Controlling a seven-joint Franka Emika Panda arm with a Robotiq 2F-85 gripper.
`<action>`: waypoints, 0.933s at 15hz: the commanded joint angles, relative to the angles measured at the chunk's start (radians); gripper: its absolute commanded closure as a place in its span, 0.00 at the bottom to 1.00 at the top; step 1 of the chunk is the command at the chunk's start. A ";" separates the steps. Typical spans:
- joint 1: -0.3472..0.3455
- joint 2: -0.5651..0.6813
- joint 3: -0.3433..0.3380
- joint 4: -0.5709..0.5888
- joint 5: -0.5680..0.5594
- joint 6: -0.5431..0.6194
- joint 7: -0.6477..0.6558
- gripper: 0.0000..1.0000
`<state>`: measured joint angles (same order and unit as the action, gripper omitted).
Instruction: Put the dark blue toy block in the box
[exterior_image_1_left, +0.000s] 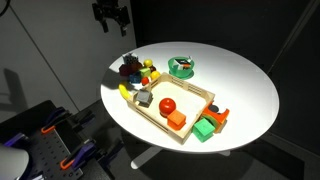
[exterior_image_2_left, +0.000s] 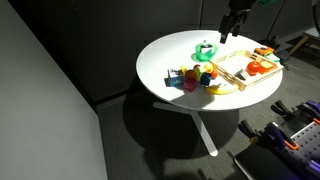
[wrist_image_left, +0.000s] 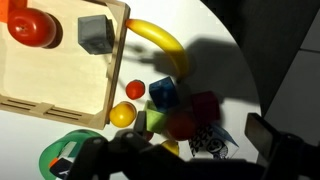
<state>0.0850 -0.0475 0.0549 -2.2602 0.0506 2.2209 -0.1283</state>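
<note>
In the wrist view a blue toy block (wrist_image_left: 163, 93) lies in a cluster of toys on the white table, beside a dark reddish-purple block (wrist_image_left: 205, 105) that is in shadow. The light-wood box (wrist_image_left: 60, 80) is to its left and holds a grey block (wrist_image_left: 95, 33) and a red piece (wrist_image_left: 30, 25). My gripper (wrist_image_left: 180, 150) is open and empty, well above the cluster. In both exterior views it hangs high over the table's edge (exterior_image_1_left: 111, 25) (exterior_image_2_left: 227, 33). The box shows there too (exterior_image_1_left: 150, 118) (exterior_image_2_left: 240, 82). The toy cluster (exterior_image_1_left: 133, 70) (exterior_image_2_left: 188, 78) is small, but the blue block can be made out in it.
A yellow banana (wrist_image_left: 160, 40) curves by the box corner. A yellow ball (wrist_image_left: 123, 115), a small red ball (wrist_image_left: 135, 90), a green block (wrist_image_left: 155, 120) and an owl-patterned piece (wrist_image_left: 205, 140) crowd the blue block. A round green dish (wrist_image_left: 60, 155) (exterior_image_1_left: 181, 67) stands nearby.
</note>
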 joint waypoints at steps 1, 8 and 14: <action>-0.006 0.058 0.001 0.049 0.013 0.030 -0.061 0.00; -0.011 0.094 0.006 0.055 -0.002 0.045 -0.039 0.00; -0.013 0.104 0.006 0.066 -0.002 0.045 -0.038 0.00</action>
<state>0.0785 0.0565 0.0546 -2.1964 0.0495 2.2691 -0.1678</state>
